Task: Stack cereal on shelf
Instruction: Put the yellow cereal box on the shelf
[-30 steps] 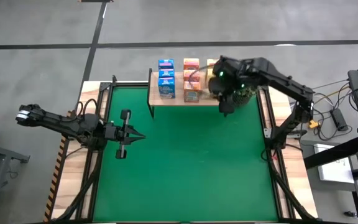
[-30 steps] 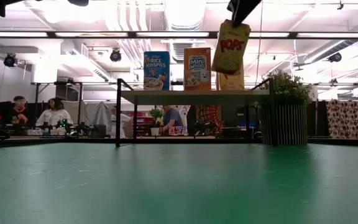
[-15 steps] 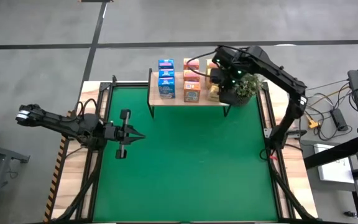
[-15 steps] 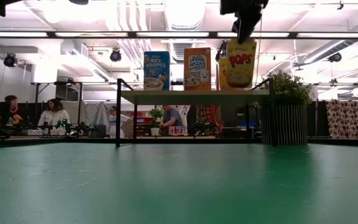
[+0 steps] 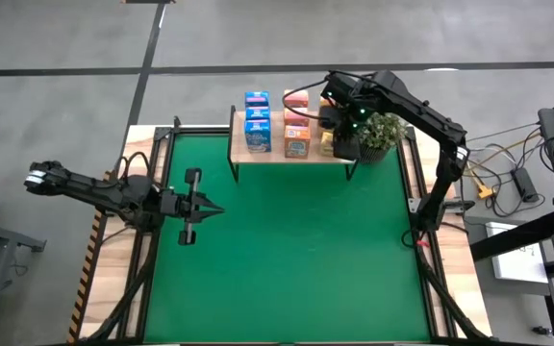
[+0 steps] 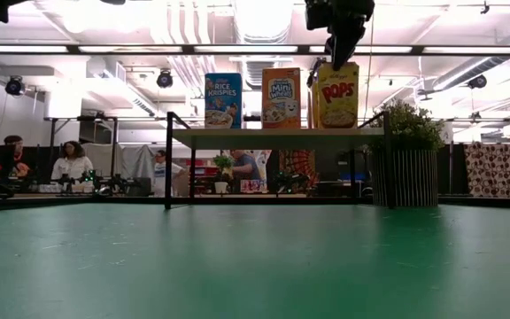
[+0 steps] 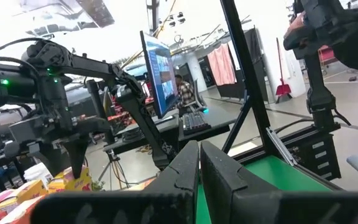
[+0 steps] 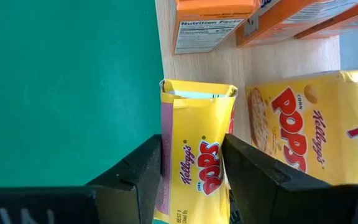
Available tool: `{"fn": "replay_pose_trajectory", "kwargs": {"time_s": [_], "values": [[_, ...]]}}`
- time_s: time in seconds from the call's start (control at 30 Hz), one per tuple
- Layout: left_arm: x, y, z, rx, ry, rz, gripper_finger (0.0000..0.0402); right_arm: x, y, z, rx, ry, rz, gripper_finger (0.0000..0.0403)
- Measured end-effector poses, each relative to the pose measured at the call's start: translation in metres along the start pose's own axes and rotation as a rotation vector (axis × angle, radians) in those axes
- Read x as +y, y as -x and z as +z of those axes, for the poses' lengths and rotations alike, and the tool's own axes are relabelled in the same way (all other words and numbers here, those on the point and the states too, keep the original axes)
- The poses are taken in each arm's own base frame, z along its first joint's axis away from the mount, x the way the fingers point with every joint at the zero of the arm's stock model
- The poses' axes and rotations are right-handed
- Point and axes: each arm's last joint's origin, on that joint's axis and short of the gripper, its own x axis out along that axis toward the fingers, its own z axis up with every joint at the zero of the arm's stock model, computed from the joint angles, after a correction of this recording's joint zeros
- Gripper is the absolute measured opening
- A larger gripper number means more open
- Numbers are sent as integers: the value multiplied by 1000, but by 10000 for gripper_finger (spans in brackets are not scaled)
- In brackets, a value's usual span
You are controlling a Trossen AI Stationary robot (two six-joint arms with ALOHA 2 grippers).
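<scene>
Quick update from my end: the right gripper [image 6: 342, 60] just brought the yellow Pops box [image 6: 338, 95] down onto the shelf [image 5: 275, 155]. A second ago that box was hanging tilted in the air in front of the shelf, up at the top of the low view; now it stands upright on the board at the right end of the row, just beside the orange Mini-Wheats box [image 6: 281, 97], with the blue Rice Krispies box [image 6: 223, 100] further left.

In the right wrist view the fingers [image 8: 143, 163] sit either side of the box top. They look like they're starting to ease off, but I honestly can't tell if they're still pinching it or already slack.

From the high view the shelf sits upper centre of the frame, with blue, orange and yellow rows on it, and the potted plant [image 5: 381, 130] just to its right.

The left gripper [image 5: 192, 207] is parked at the left middle of the green mat [image 5: 287, 259], fingers together, holding nothing.

I see no boxes left on the mat, so I reckon this is the last one; all that's left is to let go and back out without knocking it.
</scene>
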Motion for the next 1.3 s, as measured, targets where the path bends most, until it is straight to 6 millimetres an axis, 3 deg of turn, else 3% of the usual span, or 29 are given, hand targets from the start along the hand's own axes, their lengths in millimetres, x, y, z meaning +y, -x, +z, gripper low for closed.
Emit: {"fn": "replay_pose_trajectory", "kwargs": {"time_s": [0.53, 0.87, 1.3], "values": [[0, 0, 0, 4, 0, -1, 0, 1, 4, -1, -22, 52, -12, 180], [0, 0, 0, 4, 0, -1, 0, 0, 4, 1, -42, 55, -21, 158], [0, 0, 0, 3, 0, -1, 0, -2, 4, 2, -31, 45, -74, 216]]}}
